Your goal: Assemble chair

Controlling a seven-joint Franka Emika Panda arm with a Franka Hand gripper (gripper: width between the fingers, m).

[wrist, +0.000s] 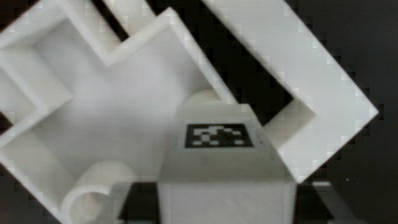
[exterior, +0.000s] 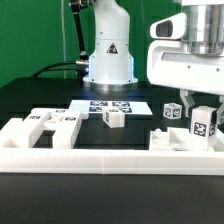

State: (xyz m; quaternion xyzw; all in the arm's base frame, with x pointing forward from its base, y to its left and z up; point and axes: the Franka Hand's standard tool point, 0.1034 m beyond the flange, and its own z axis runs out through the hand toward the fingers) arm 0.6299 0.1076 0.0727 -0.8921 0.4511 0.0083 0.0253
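Note:
My gripper (exterior: 204,112) hangs at the exterior view's right, shut on a white chair leg (exterior: 205,126) that carries a black-and-white tag. In the wrist view the same tagged leg (wrist: 219,150) fills the gap between the jaws of the gripper (wrist: 222,206), directly above a white slotted chair panel (wrist: 107,90). A second tagged chair piece (exterior: 173,112) stands just to the exterior view's left of the held one. A small tagged white block (exterior: 113,118) sits mid-table. More white chair panels (exterior: 48,125) lie at the left.
The low white border rail (exterior: 100,158) runs along the front. The marker board (exterior: 112,104) lies flat in front of the robot base (exterior: 108,60). A rounded white part (wrist: 98,190) shows beside the held leg in the wrist view.

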